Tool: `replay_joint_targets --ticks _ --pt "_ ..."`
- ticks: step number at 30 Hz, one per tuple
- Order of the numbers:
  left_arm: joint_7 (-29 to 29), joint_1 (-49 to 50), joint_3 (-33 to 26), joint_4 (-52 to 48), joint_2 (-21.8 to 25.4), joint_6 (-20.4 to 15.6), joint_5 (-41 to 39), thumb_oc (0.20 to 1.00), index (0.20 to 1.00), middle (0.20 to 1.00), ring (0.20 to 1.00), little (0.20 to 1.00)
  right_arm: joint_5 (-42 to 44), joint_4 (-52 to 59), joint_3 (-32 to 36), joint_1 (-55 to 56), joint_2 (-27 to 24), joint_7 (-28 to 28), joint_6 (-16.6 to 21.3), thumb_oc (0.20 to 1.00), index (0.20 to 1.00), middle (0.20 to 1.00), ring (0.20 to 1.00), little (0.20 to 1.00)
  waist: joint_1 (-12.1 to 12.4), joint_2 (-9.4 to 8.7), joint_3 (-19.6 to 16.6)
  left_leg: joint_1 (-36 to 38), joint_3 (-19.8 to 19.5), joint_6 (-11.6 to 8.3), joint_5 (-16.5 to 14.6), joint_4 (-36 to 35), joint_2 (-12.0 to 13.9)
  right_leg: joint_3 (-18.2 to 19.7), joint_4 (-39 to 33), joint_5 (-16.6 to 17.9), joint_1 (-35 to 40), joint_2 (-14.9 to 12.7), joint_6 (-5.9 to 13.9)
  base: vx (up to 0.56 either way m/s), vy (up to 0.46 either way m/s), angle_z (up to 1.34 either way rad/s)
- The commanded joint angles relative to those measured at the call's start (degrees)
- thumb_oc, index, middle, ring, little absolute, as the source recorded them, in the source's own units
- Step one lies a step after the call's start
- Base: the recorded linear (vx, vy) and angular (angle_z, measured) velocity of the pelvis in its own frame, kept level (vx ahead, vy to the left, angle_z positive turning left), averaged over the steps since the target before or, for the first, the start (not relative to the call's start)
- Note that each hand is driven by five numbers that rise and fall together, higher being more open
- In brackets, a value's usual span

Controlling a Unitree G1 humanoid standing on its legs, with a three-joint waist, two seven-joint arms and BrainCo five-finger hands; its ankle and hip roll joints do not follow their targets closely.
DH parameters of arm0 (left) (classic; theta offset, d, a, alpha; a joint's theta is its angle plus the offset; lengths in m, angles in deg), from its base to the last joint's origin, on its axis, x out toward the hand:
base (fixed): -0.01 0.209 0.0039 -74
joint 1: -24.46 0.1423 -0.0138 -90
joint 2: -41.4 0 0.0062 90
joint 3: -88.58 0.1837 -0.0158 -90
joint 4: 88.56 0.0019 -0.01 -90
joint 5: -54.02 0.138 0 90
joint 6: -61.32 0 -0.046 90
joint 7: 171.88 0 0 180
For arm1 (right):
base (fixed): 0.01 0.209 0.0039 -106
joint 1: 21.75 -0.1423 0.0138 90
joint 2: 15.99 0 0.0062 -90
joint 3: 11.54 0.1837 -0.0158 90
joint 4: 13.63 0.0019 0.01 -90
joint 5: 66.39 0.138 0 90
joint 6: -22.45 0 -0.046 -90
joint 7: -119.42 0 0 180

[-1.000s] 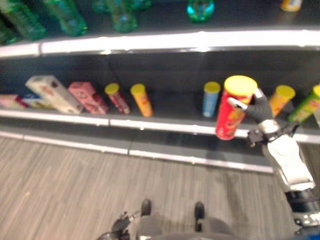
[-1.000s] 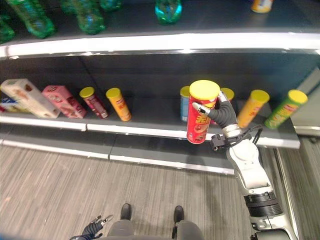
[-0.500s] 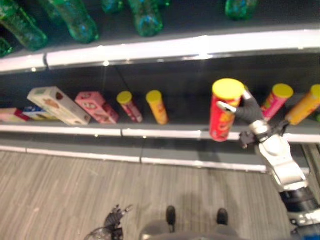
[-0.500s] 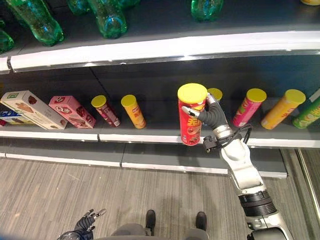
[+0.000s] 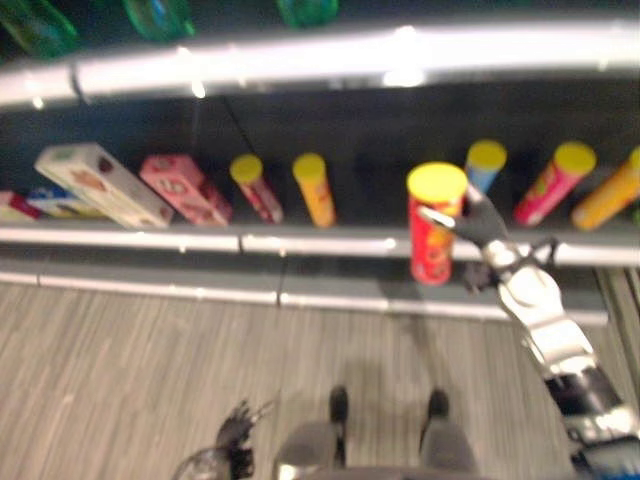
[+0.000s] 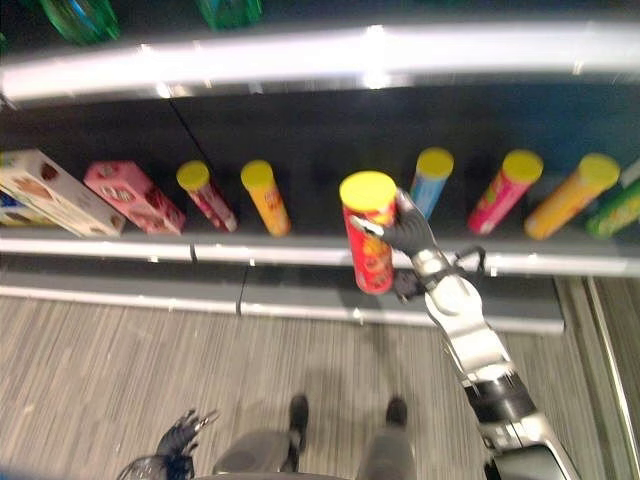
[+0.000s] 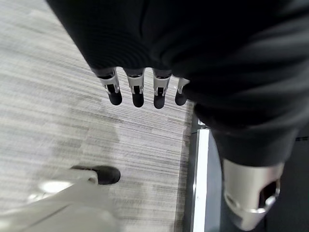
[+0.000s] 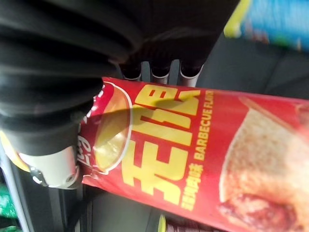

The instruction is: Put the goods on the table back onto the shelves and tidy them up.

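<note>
Fingers [image 8: 159, 72] of the right hand [image 6: 405, 228] are wrapped round a red crisp can with a yellow lid [image 6: 369, 243], thumb across its front, holding it upright in the air just in front of the lower shelf's pale edge [image 6: 300, 255]. Right behind the can, further in on the lower shelf, stands a blue can [image 6: 431, 180]. To the hand's right sit a pink can [image 6: 507, 190] and an orange can [image 6: 568, 195], standing upright. To its left are two more yellow-lidded cans [image 6: 240, 197], then a pink box [image 6: 134, 196] and a white box [image 6: 55, 193] standing upright. Green bottles [image 6: 80, 15] stand on the shelf above.

Judging by this, the red can is carried but not yet set down; it has to go into the gap beside the blue one, and the other goods already stand upright.

Down low, the left hand [image 7: 140, 87] hangs over the floor with its fingers relaxed and nothing in them.
</note>
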Motion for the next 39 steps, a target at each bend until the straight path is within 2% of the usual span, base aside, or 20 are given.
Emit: replay_joint_targets --ticks 1,4,10,20,23,26,33,39 --pt "-1.7 1.1 -0.2 -3.1 5.1 -1.9 -4.3 1.000 1.000 1.000 1.000 1.000 -0.8 4.7 2.0 -8.5 -1.3 4.6 4.1 0.200 0.200 0.200 0.200 0.200 1.7 -0.76 2.2 -7.4 -2.8 -3.30 -6.3 7.3 2.7 3.6 -1.5 7.0 -1.7 -3.0 3.66 -0.12 -0.118 0.63" --pt "-1.7 1.2 0.7 -3.9 5.4 -1.9 -4.8 1.000 1.000 1.000 1.000 1.000 -1.7 4.7 2.9 -12.2 -3.1 7.1 3.9 0.200 0.200 0.200 0.200 0.200 2.4 0.01 2.7 -12.6 -4.3 -3.95 -4.4 7.6 3.2 1.3 -1.3 5.0 -4.6 -2.2 2.73 -0.06 -0.128 0.50" --pt "-1.8 2.4 1.6 -6.0 5.6 -1.8 -5.9 1.000 1.000 1.000 1.000 1.000 -3.9 3.8 3.3 -17.9 -6.2 9.9 4.0 0.200 0.200 0.200 0.200 0.200 2.7 2.10 4.2 -15.7 -6.0 -4.51 -3.4 7.3 3.5 0.1 0.7 2.9 -6.9 -2.2 2.26 -0.01 -0.062 0.05" --pt "-3.3 1.9 2.3 -7.5 6.3 -2.6 -7.8 1.000 1.000 1.000 1.000 1.000 -8.8 -2.1 4.7 -28.1 -7.5 18.8 3.7 0.200 0.200 0.200 0.200 0.200 4.5 4.26 4.6 -16.7 -7.2 -4.77 -2.0 4.9 3.3 -0.5 2.8 1.4 -9.2 -2.5 2.21 0.01 -0.031 0.09" --pt "-3.4 1.7 2.6 -7.7 6.5 -2.8 -8.0 1.000 1.000 1.000 1.000 1.000 -9.3 -4.7 4.2 -30.7 -8.6 20.2 3.0 0.200 0.200 0.200 0.200 0.200 5.2 4.93 4.5 -17.1 -7.5 -4.79 -1.5 4.0 3.1 -0.5 3.0 1.2 -9.7 -2.7 2.24 0.01 -0.017 0.04" --pt "-3.1 2.2 3.3 -9.0 6.9 -3.1 -8.4 1.000 1.000 1.000 1.000 1.000 -11.0 -8.5 4.5 -33.4 -12.0 22.9 2.1 0.200 0.200 0.200 0.200 0.200 6.1 6.57 4.6 -17.9 -8.1 -4.92 -0.7 3.2 2.4 -0.8 3.8 0.7 -10.6 -3.5 2.55 0.03 -0.020 0.09" --pt "-2.4 3.5 4.5 -9.9 7.0 -3.3 -8.3 1.000 1.000 1.000 1.000 1.000 -11.6 -14.9 4.7 -35.7 -16.0 25.3 1.3 0.200 0.200 0.200 0.200 0.200 7.3 9.40 3.7 -19.2 -8.7 -4.96 0.1 2.1 1.2 -1.0 4.4 0.1 -11.7 -4.5 2.85 0.04 0.003 0.16" --pt "-2.2 3.5 5.2 -10.9 6.8 -3.5 -8.6 1.000 1.000 1.000 1.000 1.000 -10.9 -18.1 4.8 -36.3 -17.3 26.3 1.0 0.200 0.200 0.200 0.200 0.200 7.7 11.23 3.4 -19.7 -9.0 -4.83 0.4 1.4 0.7 -0.5 5.2 -0.5 -13.0 -5.0 2.99 0.04 0.006 0.05"
